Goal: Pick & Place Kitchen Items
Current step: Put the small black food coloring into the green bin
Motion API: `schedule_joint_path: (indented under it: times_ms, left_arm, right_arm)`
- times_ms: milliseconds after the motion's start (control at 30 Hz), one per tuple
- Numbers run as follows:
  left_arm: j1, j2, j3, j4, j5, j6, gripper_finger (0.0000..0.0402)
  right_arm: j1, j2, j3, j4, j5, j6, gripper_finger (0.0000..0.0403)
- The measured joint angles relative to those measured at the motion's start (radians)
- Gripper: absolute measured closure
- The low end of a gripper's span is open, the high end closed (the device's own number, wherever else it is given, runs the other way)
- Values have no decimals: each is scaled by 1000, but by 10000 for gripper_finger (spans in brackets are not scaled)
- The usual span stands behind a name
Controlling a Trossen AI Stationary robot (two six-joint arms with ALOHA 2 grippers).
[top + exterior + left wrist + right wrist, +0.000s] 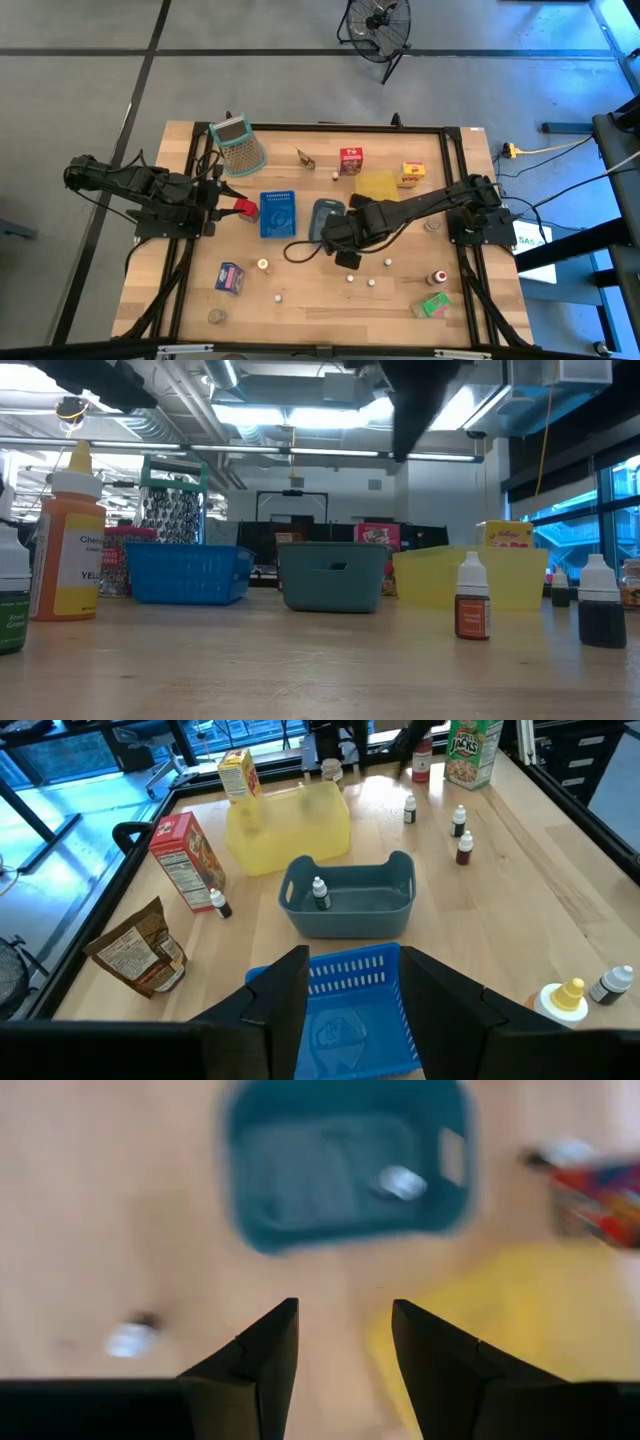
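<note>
My right gripper (335,233) (345,1305) hangs open above the table, pointing steeply down just on the right side of the grey-blue tray (326,214) (345,1165). Nothing is between its fingers. A small white-capped bottle (320,893) (400,1182) stands inside that tray. My left gripper (232,208) (352,955) waits open at the left side of the blue tray (277,213), holding nothing. On the table stand a red carton (350,160), a yellow carton (412,175), a blue-purple carton (230,277), a green carton (433,305) and a red-capped bottle (437,277).
A yellow tray (375,185) sits right of the grey-blue tray. The green-rimmed grater (238,146) and a brown bag (305,158) stand at the far side. Several small bottles (371,283) dot the near half. A black rail frame (455,150) edges the table.
</note>
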Motion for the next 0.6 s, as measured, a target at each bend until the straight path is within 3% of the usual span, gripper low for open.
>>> schedule_joint_path:
  times_ms: [133,300,600]
  left_arm:
    - [0,0,0,0,0,0,250]
    - [0,0,0,0,0,0,249]
    - [0,0,0,0,0,0,249]
  right_arm:
    - [0,0,0,113,-24,-31,238]
    - [-3,0,0,122,-15,-42,227]
    - [0,1,0,160,-14,-68,132]
